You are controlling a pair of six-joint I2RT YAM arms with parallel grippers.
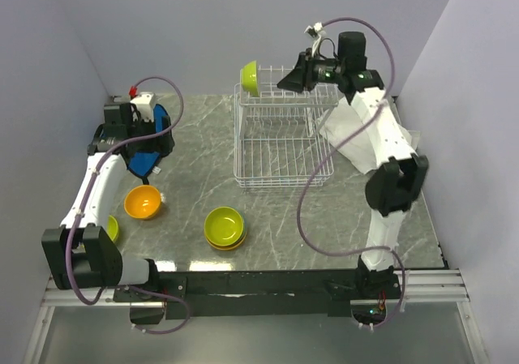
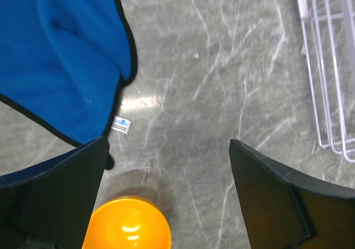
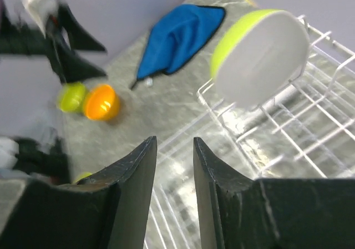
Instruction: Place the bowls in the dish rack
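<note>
The white wire dish rack (image 1: pixel 280 149) stands mid-table. One lime green bowl (image 1: pixel 250 78) stands on edge in its raised far section, also in the right wrist view (image 3: pixel 260 55). My right gripper (image 1: pixel 282 81) (image 3: pixel 173 141) hovers just right of that bowl, jaws slightly apart and empty. An orange bowl (image 1: pixel 143 203) (image 2: pixel 130 224) sits at the left front. My left gripper (image 1: pixel 150 149) (image 2: pixel 169 143) is wide open and empty above the table behind it. A lime green bowl (image 1: pixel 225 224) sits stacked on another at front centre. Another green bowl (image 1: pixel 111 229) is partly behind the left arm. No light blue bowl shows.
A blue cloth (image 1: pixel 154 141) (image 2: pixel 61 60) lies at the left under the left wrist. A white cloth (image 1: pixel 347 129) lies right of the rack under the right arm. Purple walls close in the table on three sides.
</note>
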